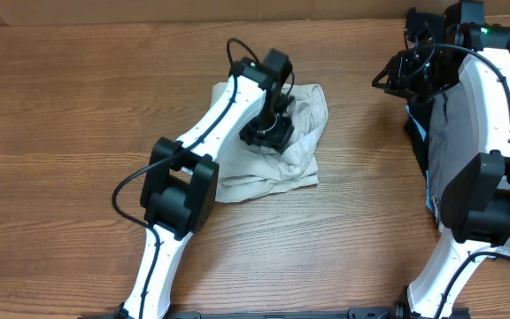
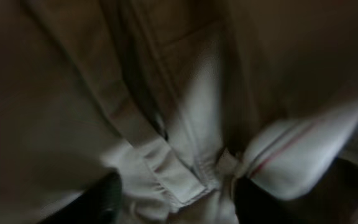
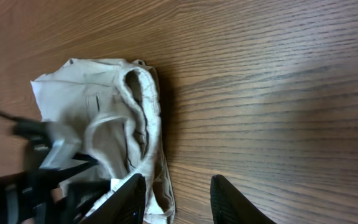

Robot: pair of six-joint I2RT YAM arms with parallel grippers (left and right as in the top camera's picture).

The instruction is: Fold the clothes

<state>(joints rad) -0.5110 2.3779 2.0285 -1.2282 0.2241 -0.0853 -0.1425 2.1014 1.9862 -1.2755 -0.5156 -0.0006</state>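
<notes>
The clothes, light beige shorts (image 1: 304, 120), lie bunched in the middle of the table. My left gripper (image 1: 268, 133) is pressed down into them. In the left wrist view the cloth (image 2: 185, 112) fills the frame, and a gathered fold with a seam sits between the two dark fingers (image 2: 107, 199), which are closing on it. My right gripper (image 1: 392, 78) is raised at the far right, away from the shorts. In the right wrist view it (image 3: 179, 202) stands open over bare wood with nothing between its fingers, and the shorts (image 3: 98, 112) lie to its left.
A grey garment (image 1: 454, 124) and a black garment (image 1: 417, 133) lie at the right side of the table under the right arm. The wooden tabletop (image 1: 78, 115) surrounds the shorts.
</notes>
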